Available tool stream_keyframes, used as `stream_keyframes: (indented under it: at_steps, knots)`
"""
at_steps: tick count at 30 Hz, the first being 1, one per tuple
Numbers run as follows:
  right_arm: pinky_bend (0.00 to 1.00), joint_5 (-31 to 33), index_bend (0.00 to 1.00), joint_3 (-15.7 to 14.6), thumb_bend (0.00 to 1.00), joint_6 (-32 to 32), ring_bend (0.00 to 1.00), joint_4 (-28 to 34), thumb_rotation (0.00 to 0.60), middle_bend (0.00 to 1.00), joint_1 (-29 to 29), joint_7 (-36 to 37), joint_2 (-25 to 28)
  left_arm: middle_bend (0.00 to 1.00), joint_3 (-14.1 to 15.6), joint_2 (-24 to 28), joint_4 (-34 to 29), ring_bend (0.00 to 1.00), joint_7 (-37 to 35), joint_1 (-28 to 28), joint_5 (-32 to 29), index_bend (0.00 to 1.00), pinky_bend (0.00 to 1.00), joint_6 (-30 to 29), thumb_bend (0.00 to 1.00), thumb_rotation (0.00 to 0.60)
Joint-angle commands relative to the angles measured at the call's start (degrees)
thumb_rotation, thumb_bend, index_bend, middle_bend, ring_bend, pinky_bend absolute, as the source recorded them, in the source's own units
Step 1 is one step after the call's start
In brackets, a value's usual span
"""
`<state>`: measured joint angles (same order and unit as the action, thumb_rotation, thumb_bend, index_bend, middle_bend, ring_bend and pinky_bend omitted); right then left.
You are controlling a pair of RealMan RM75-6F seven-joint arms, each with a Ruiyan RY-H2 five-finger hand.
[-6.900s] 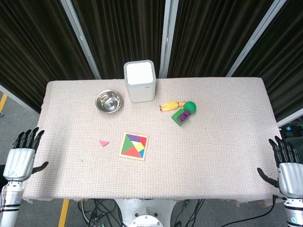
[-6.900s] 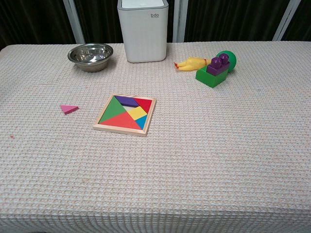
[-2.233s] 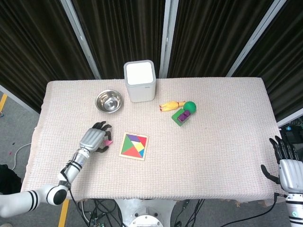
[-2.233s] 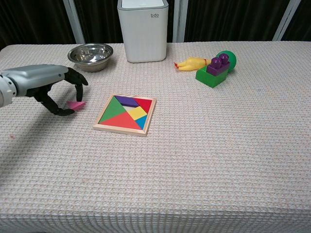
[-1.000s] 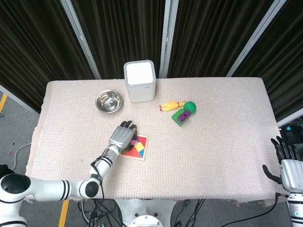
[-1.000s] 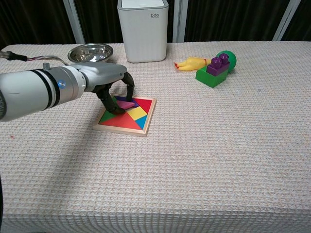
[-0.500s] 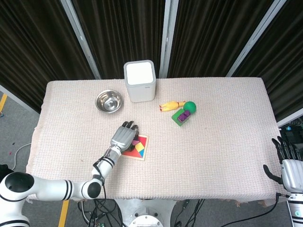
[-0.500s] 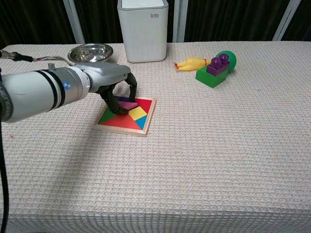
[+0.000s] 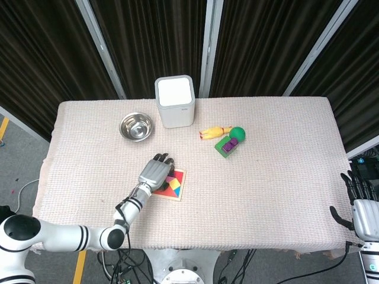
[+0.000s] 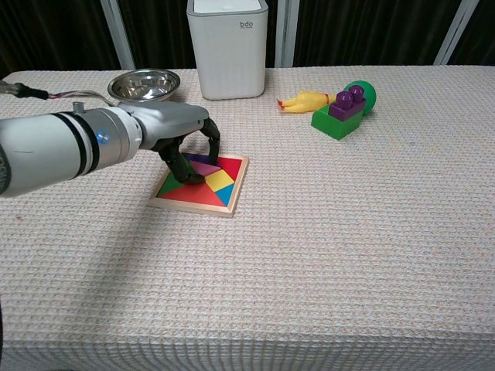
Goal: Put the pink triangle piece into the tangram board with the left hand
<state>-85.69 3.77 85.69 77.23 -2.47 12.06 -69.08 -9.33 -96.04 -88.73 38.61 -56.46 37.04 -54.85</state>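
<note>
1. Left hand (image 10: 184, 137) is over the upper-left part of the tangram board (image 10: 234, 192), left of frame centre in chest view; also seen in head view (image 9: 154, 173).
2. Its dark fingers (image 10: 210, 137) are curled down narrowly around the pink triangle piece (image 10: 204, 167), which sits at the board's upper-left area, at the fingertips. Cannot tell if the piece is seated flat in its slot.
3. Board lies flat on the table (image 10: 348, 232), centre-left; red, yellow, green and blue pieces visible inside.
4. Right hand (image 9: 362, 213) is at the lower-right edge of head view, off the table, fingers spread apart, holding nothing.
5. Steel bowl (image 10: 144, 83) upper left; white box (image 10: 228, 48) top centre.
6. Yellow toy (image 10: 304, 100), green ball (image 10: 365, 92) and green block with purple studs (image 10: 340, 116) grouped upper right, well apart from the board.
</note>
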Motion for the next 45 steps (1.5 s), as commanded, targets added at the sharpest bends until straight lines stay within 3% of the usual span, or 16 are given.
stream_keyframes:
  at_steps: [1, 21, 45]
  knots:
    - [0.00, 0.0, 0.00, 0.0, 0.22, -0.1, 0.00, 0.0, 0.600, 0.00, 0.0, 0.0, 0.0, 0.15, 0.1, 0.2, -0.3, 0.00, -0.2, 0.0, 0.2, 0.23, 0.10, -0.1, 0.32, 0.600]
    - [0.00, -0.2, 0.00, 0.0, 0.22, 0.1, 0.00, 0.3, 0.600, 0.00, 0.0, -0.1, 0.0, 0.14, 0.2, 2.3, -1.6, 0.00, -0.9, 1.0, 1.9, 0.21, 0.10, -3.6, 0.32, 0.600]
    - [0.00, 0.6, 0.00, 0.0, 0.23, -1.4, 0.00, -2.2, 0.600, 0.00, -0.4, 1.8, -1.1, 0.14, -0.5, -1.4, 4.6, 0.00, -2.3, -0.8, 1.8, 0.20, 0.10, 0.8, 0.32, 0.600]
